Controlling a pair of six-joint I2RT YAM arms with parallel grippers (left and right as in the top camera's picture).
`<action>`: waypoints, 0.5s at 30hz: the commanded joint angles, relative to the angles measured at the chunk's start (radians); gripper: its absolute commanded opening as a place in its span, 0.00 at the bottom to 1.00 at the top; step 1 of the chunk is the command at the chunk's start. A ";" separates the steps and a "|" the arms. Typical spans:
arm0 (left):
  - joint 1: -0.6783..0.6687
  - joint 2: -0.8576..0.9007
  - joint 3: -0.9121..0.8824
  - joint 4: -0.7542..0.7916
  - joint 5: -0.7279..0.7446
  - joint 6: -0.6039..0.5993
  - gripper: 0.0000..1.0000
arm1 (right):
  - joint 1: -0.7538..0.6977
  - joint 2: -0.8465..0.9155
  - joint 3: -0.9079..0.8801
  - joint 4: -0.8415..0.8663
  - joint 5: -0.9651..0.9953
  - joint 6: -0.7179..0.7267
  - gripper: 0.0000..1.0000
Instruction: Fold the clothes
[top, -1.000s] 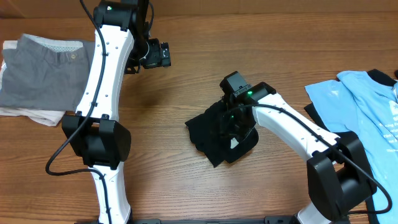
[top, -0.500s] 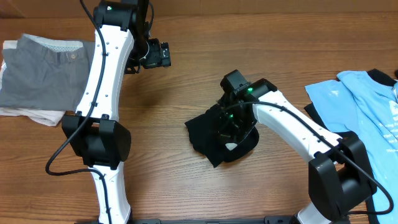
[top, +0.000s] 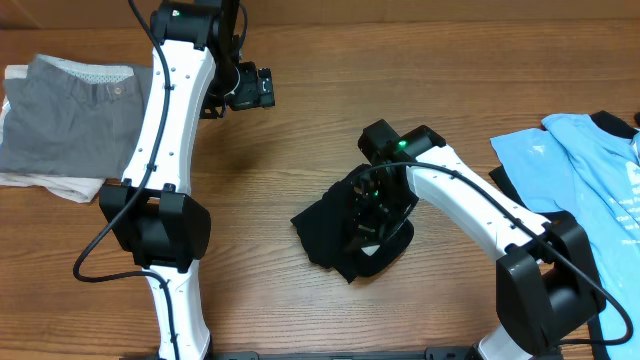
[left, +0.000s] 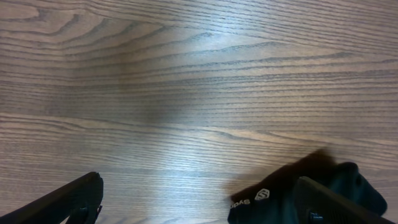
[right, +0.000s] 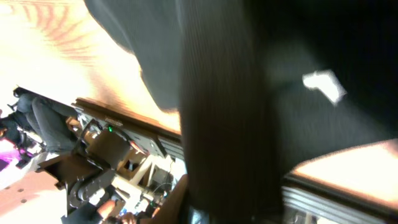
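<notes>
The small white print (left: 261, 194) on the large plain black fabric shirt (top: 322, 228) is only partly readable from the left wrist. The white scrap (right: 323, 86) in the right wrist view is only a blur. The shirt lies bunched mid-tabletop (top: 300, 140) under the right hand (top: 372, 212), which is nearly closed on it. Since a second ago the bunch has slid slightly left, and its white patch still shows from overhead. The left hand (top: 250, 88) is unmoved and spread wide. The light blue, black-trimmed shirt (top: 585, 170) lies far right.
</notes>
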 joint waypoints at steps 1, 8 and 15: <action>-0.001 0.010 -0.005 0.001 -0.008 0.009 1.00 | -0.001 -0.013 0.025 -0.067 0.021 -0.050 0.21; -0.001 0.010 -0.005 0.002 -0.008 0.009 1.00 | -0.004 -0.018 0.026 -0.215 0.304 0.030 0.32; -0.001 0.010 -0.005 0.003 -0.008 0.008 1.00 | -0.037 -0.070 0.132 -0.138 0.306 0.061 0.33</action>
